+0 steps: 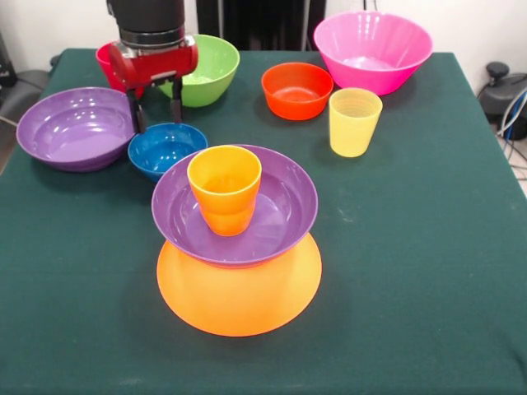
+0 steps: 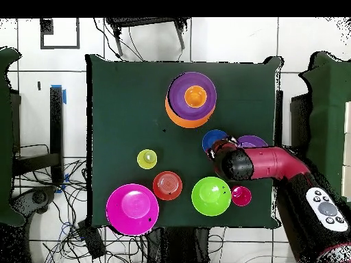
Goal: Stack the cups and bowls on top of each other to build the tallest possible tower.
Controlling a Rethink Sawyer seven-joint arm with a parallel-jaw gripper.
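Fingers [image 1: 156, 111] apart over green table [image 1: 428, 247].

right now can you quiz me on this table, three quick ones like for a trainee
1. True or false: the orange cup stands upright inside the purple bowl on top of the tower.
2. Which bowl is the tool right above? A) pink B) blue C) orange-red
3. Fill in: the bottom piece of the tower is the upside-down ______ bowl.

Key
1. True.
2. B, the blue bowl; the tool's fingers stand apart, open, at its far rim.
3. Yellow-orange.
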